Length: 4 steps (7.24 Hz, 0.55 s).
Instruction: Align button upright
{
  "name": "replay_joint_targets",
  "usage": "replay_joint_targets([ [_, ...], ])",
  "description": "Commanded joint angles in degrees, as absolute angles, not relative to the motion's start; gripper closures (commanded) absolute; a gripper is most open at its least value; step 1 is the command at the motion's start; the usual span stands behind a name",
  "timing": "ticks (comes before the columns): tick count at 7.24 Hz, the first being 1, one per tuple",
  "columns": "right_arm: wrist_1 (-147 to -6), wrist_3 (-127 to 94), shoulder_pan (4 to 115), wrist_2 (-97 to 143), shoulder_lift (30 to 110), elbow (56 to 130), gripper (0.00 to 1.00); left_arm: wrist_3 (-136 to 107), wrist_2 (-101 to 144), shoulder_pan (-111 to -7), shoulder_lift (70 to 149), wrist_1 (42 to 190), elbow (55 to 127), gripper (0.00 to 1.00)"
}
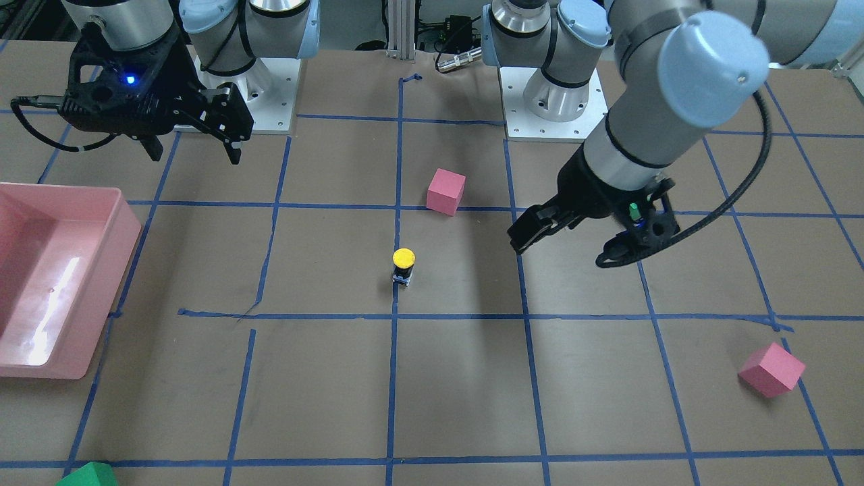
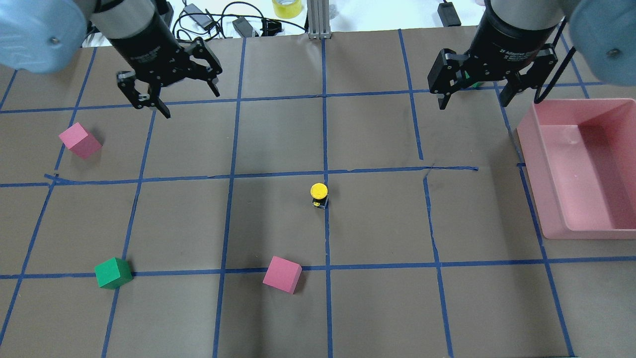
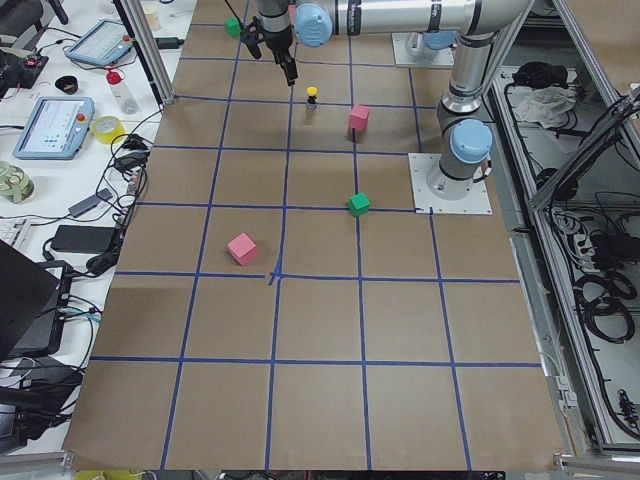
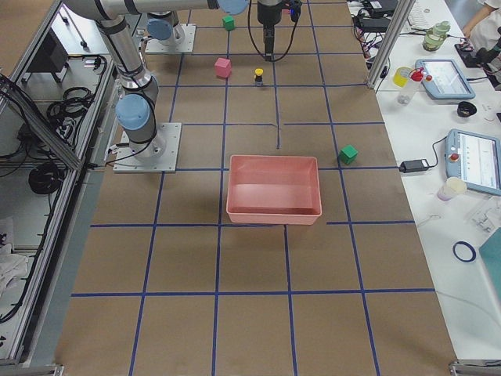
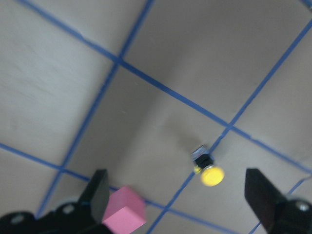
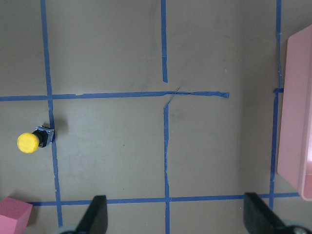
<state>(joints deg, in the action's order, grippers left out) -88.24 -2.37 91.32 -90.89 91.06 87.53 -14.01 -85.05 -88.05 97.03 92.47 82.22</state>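
The left gripper (image 2: 190,103) and right gripper (image 2: 472,104) both hang spread wide, holding nothing, well apart from the button (image 2: 319,195), which seems to stand cap-up.

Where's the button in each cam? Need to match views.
Front-facing: button centre, on a blue tape line.
Overhead: centre.
Exterior left: top centre.
Exterior right: top centre.
Left wrist: lower right.
Right wrist: left edge.
Landmark: nearest pink cube, in all six.
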Motion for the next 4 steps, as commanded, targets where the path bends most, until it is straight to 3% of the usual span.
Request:
replay_joint_targets([
  [1,-88.2,-2.4,91.3,-90.9,91.1,87.5,0.02,-4.2,-90.4,-86.8,94.3,94.0,82.4,0.00],
  [4,-88.2,-2.4,91.3,-91.0,91.1,87.5,0.02,7.1,-90.8,-87.0,91.2,94.7,86.1,0.00],
])
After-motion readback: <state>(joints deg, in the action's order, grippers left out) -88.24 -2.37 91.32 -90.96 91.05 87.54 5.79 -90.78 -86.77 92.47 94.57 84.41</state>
